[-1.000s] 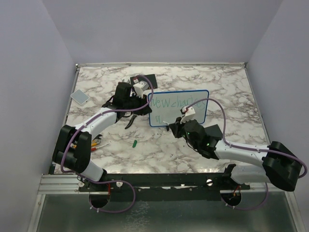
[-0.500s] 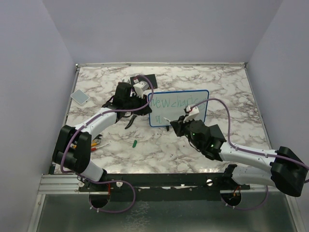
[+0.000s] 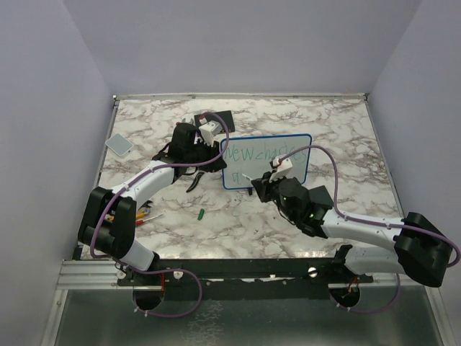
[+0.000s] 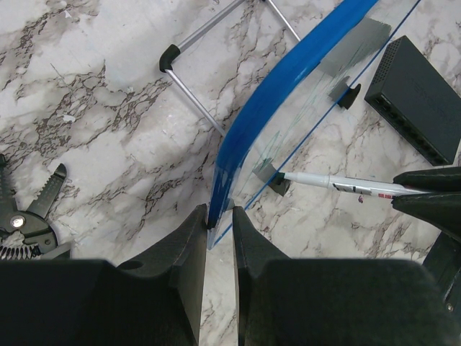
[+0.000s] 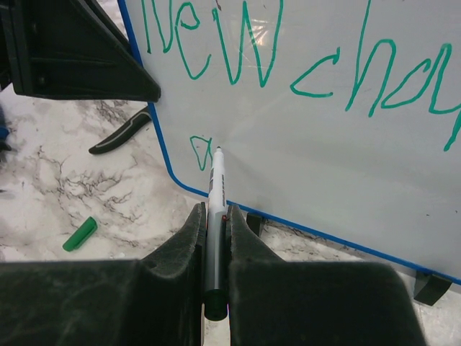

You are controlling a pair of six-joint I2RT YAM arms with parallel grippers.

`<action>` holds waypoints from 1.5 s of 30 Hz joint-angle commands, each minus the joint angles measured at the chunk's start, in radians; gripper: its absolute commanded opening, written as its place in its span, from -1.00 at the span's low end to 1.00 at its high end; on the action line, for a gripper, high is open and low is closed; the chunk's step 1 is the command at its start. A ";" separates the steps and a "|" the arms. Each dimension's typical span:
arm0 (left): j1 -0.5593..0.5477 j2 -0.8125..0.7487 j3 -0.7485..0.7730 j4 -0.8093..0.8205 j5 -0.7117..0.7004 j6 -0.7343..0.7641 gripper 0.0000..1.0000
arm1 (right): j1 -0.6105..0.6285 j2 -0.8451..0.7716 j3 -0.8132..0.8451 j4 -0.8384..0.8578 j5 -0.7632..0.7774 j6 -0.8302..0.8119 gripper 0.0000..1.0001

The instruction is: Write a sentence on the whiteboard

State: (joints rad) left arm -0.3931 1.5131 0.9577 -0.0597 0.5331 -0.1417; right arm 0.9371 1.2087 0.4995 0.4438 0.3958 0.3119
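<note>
On the marble table point(image 3: 346, 122) lie a green cap point(image 3: 202, 213), pliers point(image 4: 32, 213), and, far left, perhaps a grey pad point(image 3: 119, 144).

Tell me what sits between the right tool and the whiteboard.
A marker spans that gap: clamped in the right tool, its tip at or just off the whiteboard beside the second line's first letter. The right wrist view shows it.

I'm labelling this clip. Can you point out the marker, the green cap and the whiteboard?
marker point(image 5: 216, 184): right wrist view, on its white barrel just below the tip.
green cap point(image 5: 79, 234): right wrist view, on the middle of the cap.
whiteboard point(image 5: 324, 166): right wrist view, on a bare white part of its face.
</note>
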 commanded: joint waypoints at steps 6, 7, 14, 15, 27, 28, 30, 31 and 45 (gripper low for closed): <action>-0.006 -0.026 0.019 0.000 -0.005 -0.004 -0.60 | 0.003 0.029 0.042 0.068 0.037 -0.033 -0.99; -0.006 -0.027 0.019 0.000 -0.004 -0.005 -0.60 | 0.003 0.037 0.045 0.063 0.043 -0.033 -0.99; -0.006 -0.026 0.019 0.001 -0.004 -0.004 -0.60 | 0.003 0.042 0.029 0.017 0.047 -0.007 -0.99; -0.006 -0.026 0.019 0.000 -0.005 -0.004 -0.60 | 0.003 0.038 0.020 0.009 0.045 0.002 -0.99; -0.006 -0.029 0.019 0.000 -0.004 -0.005 -0.60 | 0.003 0.053 -0.024 -0.022 0.052 0.068 -0.99; -0.006 -0.028 0.019 0.000 -0.004 -0.006 -0.60 | 0.003 0.052 -0.022 -0.019 0.054 0.064 -0.99; -0.006 -0.029 0.019 0.000 -0.003 -0.006 -0.60 | 0.003 0.046 -0.017 -0.013 0.063 0.057 -0.99; -0.006 -0.030 0.019 0.000 -0.004 -0.005 -0.60 | 0.003 0.041 -0.013 -0.010 0.068 0.049 -0.99; -0.006 -0.031 0.019 0.000 -0.003 -0.004 -0.60 | 0.003 -0.029 0.031 0.006 0.137 -0.016 -0.99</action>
State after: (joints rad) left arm -0.3931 1.5127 0.9577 -0.0601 0.5331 -0.1417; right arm 0.9371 1.1934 0.4976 0.4400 0.4694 0.3267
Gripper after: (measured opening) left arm 0.204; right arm 0.092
